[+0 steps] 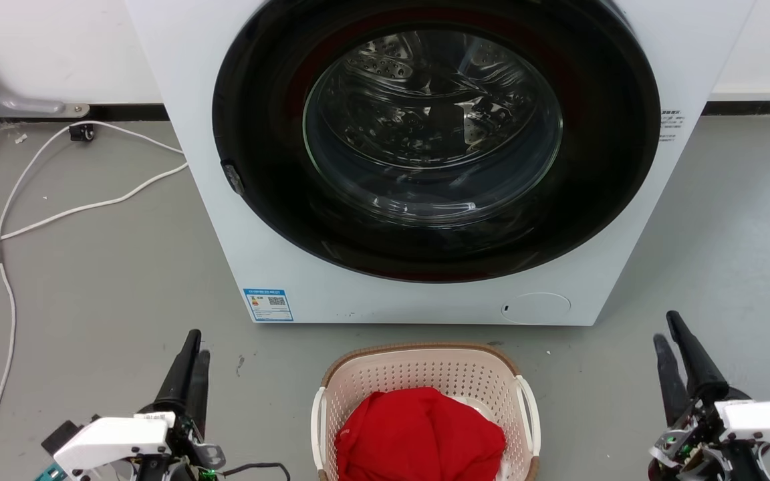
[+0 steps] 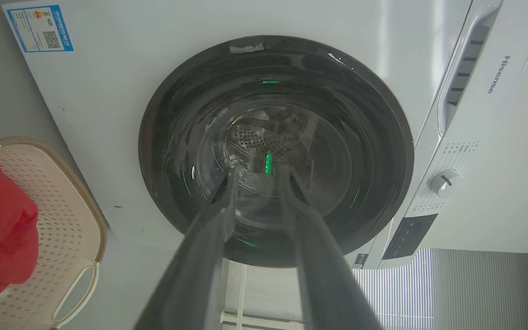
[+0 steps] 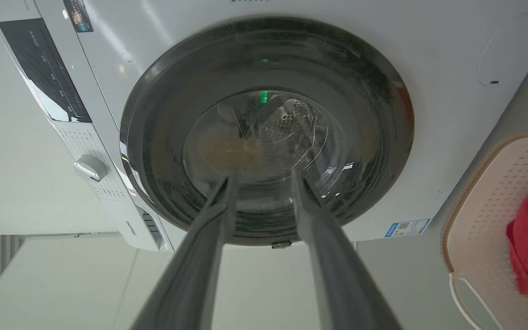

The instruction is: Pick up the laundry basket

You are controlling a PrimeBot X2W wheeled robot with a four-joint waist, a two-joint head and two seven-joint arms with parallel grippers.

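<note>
Left gripper [image 1: 196,347]: fingers parted, gripping nothing; low at the left of the head view, tips aimed toward the washing machine [image 1: 211,200].
Right gripper [image 1: 664,327]: likewise parted and unloaded; low at the right, pointing the same way.
Clearance: both grippers sit well apart from the basket, one on each side.
Laundry basket [image 1: 418,374]: on the grey floor between the two grippers, just in front of the washer's closed door [image 1: 432,127], its near end cut off by the bottom edge of the head view.
Load: a red garment [image 1: 418,434] is heaped inside, lying within the perforated walls.
Handles: a white left handle [image 1: 318,427] and a white right handle [image 1: 532,414], both free.
Step in hand: by my reading, the start of the reach; no contact with the basket yet.
Next move: each arm likely needs to swing inward and down to its own side's handle, close on it, then lift together and level so the garment stays in.
</note>
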